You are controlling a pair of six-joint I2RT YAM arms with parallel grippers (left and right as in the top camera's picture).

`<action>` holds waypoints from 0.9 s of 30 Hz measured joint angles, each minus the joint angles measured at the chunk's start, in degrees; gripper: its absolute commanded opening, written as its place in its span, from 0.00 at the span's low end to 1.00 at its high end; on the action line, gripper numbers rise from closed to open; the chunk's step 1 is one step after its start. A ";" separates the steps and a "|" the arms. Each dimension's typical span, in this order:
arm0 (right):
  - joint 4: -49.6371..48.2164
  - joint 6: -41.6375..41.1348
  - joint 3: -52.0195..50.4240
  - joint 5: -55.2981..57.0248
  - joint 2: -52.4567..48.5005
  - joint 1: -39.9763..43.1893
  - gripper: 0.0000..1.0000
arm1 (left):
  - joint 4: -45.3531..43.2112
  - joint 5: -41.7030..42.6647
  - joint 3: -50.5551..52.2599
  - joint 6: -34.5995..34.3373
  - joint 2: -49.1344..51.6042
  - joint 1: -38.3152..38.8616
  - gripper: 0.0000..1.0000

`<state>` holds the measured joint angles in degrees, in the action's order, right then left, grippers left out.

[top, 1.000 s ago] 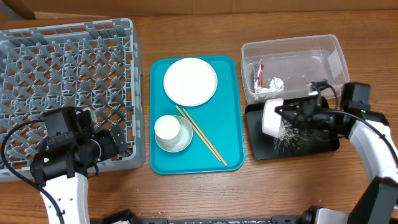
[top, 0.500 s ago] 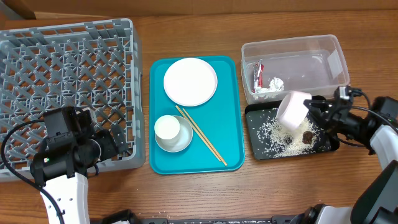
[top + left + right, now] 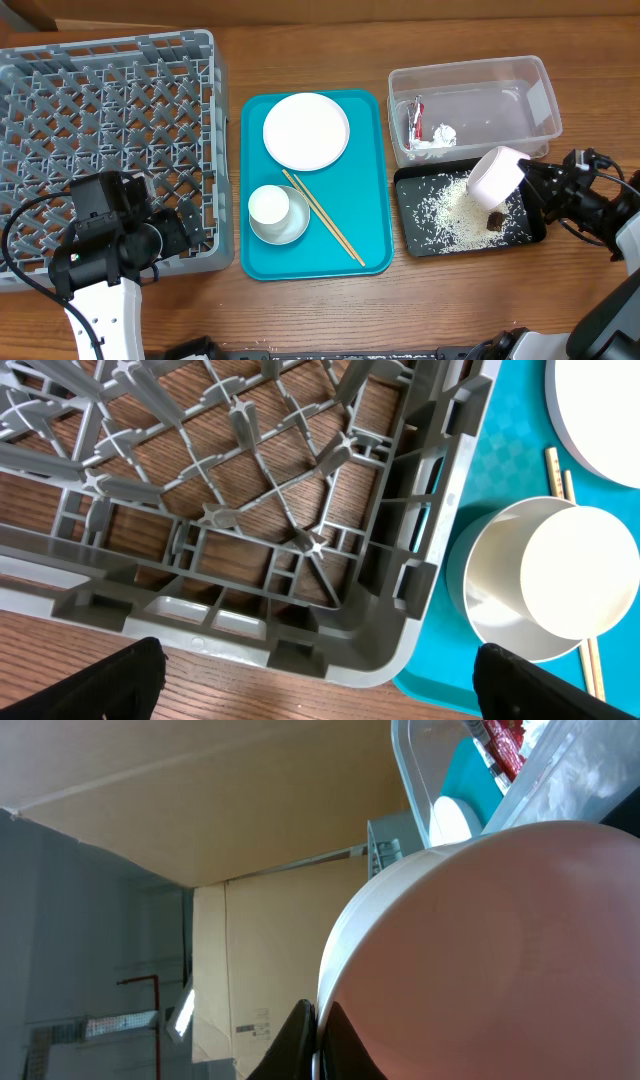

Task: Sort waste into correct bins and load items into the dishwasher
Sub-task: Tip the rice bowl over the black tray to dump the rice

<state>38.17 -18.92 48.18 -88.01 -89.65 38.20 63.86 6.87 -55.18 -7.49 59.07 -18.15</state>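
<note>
Note at far left the grey dish rack (image 3: 110,130), with the left gripper (image 3: 185,235) hanging over its near right corner, fingers spread wide on nothing. Mind the teal tray (image 3: 375,200) in the middle: white plate (image 3: 306,131) at the back, white cup (image 3: 268,206) nested in the grey bowl (image 3: 292,230), chopsticks (image 3: 325,217) lying slantwise just beside. Further right, see napkin (image 3: 440,135) and wrapper (image 3: 416,118) in the clear tub (image 3: 500,100), rice (image 3: 445,210) and a brown scrap (image 3: 496,219) in the black tray (image 3: 408,245). Find the pinkish bowl (image 3: 497,178) tipped on its side above that tray, pinched at the rim by the right gripper (image 3: 528,183), fingers closed on it. Looks emptied. Hold the mouth over the tray for any last grains, then lift clear of the tub wall, cross high above cup and plate, and seat it leaning in the dish rack
</note>
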 measured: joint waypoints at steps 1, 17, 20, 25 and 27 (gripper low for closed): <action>0.00 -0.26 0.00 0.02 0.00 0.00 0.04 | 0.00 0.00 0.00 -0.02 0.00 0.00 1.00; 1.33 7.74 0.00 0.98 0.00 -8.94 0.04 | 0.00 -0.02 0.00 0.00 0.00 0.00 1.00; 1.27 8.76 0.00 0.61 0.00 -10.51 0.04 | 0.00 -0.02 0.00 0.00 0.00 0.00 1.00; 1.75 9.51 0.00 2.03 0.00 -12.66 0.04 | 0.00 0.00 0.00 -0.02 0.00 0.00 1.00; 2.78 7.91 0.02 5.62 0.00 -13.25 0.04 | 0.02 0.00 0.00 0.00 0.00 0.00 1.00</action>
<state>40.95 -11.00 48.21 -82.39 -89.65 24.95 63.88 6.87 -55.18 -7.49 59.07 -18.15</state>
